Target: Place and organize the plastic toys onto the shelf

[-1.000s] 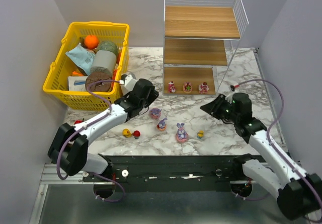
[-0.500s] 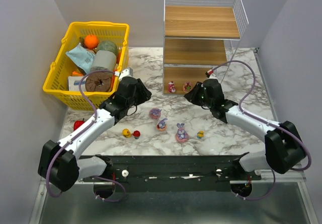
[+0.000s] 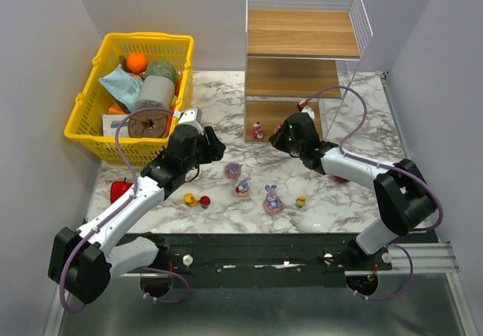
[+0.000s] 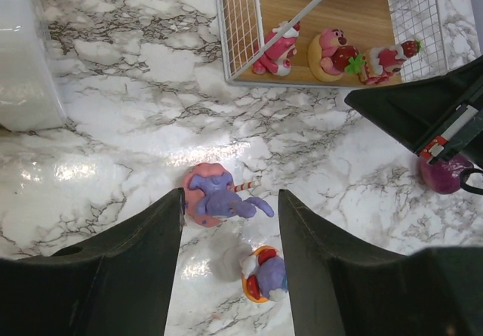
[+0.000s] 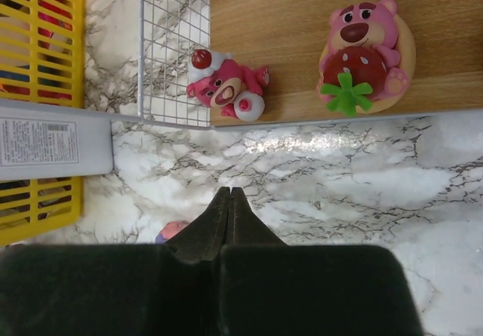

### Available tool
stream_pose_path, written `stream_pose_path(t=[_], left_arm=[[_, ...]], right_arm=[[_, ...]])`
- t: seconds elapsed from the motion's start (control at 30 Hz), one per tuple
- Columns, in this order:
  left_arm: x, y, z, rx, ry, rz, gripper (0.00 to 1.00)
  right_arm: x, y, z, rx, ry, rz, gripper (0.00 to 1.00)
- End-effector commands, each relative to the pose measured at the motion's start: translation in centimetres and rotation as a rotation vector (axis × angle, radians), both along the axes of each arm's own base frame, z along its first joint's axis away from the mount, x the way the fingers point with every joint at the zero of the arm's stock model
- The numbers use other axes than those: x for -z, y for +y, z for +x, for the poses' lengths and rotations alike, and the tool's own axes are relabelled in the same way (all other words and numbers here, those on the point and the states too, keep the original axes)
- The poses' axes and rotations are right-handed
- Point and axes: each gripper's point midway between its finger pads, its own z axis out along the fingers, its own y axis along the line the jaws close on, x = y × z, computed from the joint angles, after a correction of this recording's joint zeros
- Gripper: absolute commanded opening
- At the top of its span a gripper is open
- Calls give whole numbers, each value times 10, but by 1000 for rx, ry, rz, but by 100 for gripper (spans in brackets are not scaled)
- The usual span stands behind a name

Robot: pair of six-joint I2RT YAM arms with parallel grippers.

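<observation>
My left gripper is open and empty above the table; in the left wrist view a purple bunny toy on a pink base lies between its fingertips, with another small toy nearer. Several toys stand on the marble. My right gripper is shut and empty at the front of the shelf's bottom board. Its wrist view shows two pink toys there; the left wrist view shows a third.
A yellow basket full of items stands at the back left, with a white box beside it. A red pepper lies at the left. A purple ball sits under the right arm.
My right arm swung left and forward to the front of the shelf's bottom tier. My left gripper drew back a little to the left.
</observation>
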Motion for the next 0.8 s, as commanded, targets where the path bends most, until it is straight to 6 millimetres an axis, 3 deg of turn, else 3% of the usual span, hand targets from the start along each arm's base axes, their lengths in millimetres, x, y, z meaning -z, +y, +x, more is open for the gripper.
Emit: stream_pose_path(t=[0.0, 0.03, 0.1, 0.13, 0.2, 0.3, 0.33, 0.43, 0.47, 0.57, 0.77], left_arm=[[-14, -1, 1, 56, -70, 29, 65], [-13, 0, 1, 59, -71, 35, 66], [-10, 0, 0, 63, -69, 42, 70], [-10, 0, 1, 63, -76, 42, 72], [-8, 0, 1, 62, -78, 39, 75], [-8, -1, 3, 62, -79, 38, 77], [-6, -2, 4, 64, -75, 40, 77], [-5, -3, 5, 68, -86, 41, 78], [-5, -3, 6, 67, -86, 42, 79], [-5, 0, 5, 60, -86, 50, 83], [-7, 3, 4, 42, -99, 43, 96]], right_arm=[[-24, -7, -13, 42, -21, 33, 3], [-19, -12, -24, 36, 21, 13, 3], [-38, -14, -37, 5, 31, 21, 5], [-29, -22, -53, -6, 107, -23, 10], [-34, -29, -71, -26, 161, -47, 18], [-25, -46, -108, -108, 264, -138, 42], [-12, -50, -124, -158, 289, -163, 52], [-21, -38, -146, -350, 142, -138, 71], [-7, -39, -160, -391, 144, -158, 74], [-9, -32, -174, -481, 60, -172, 83], [18, -15, -195, -548, 57, -300, 85]])
